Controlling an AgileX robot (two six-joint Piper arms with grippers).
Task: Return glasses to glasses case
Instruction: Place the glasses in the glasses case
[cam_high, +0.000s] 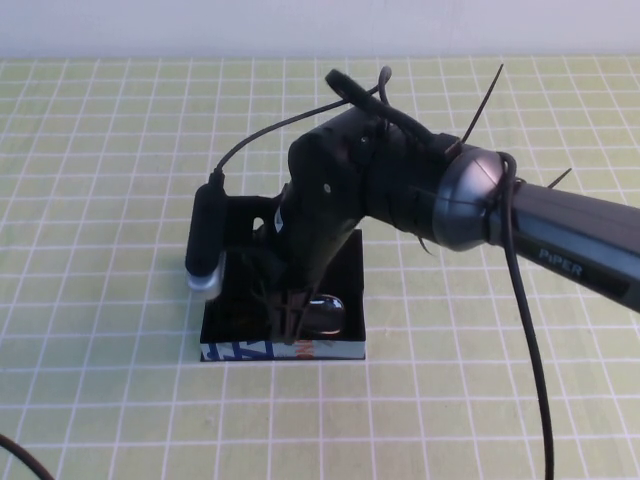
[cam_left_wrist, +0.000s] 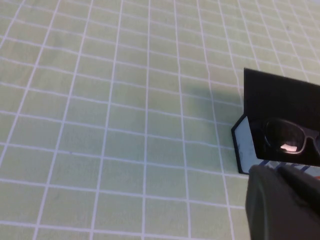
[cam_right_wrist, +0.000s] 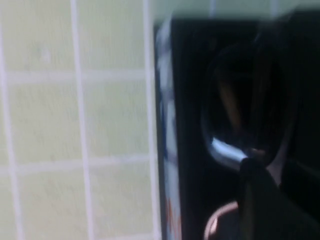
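The black glasses case (cam_high: 340, 270) lies open at the table's middle, its white printed side (cam_high: 280, 350) facing me. The black glasses (cam_high: 325, 312) sit inside it, one shiny lens showing. My right gripper (cam_high: 293, 318) reaches down into the case, fingers close together on the glasses frame. In the right wrist view a dark finger (cam_right_wrist: 260, 200) touches the lens rim (cam_right_wrist: 225, 150) beside the case's printed side (cam_right_wrist: 167, 150). In the left wrist view the case (cam_left_wrist: 280, 95) and glasses (cam_left_wrist: 290, 140) show at the edge. The left gripper (cam_left_wrist: 280, 205) is a dark shape, off to the side.
The table is covered by a green cloth with a white grid (cam_high: 100, 150). The right arm (cam_high: 560, 240) stretches in from the right over the case. A black cable (cam_high: 530, 350) hangs from it. Another cable (cam_high: 20, 460) shows at the near left corner.
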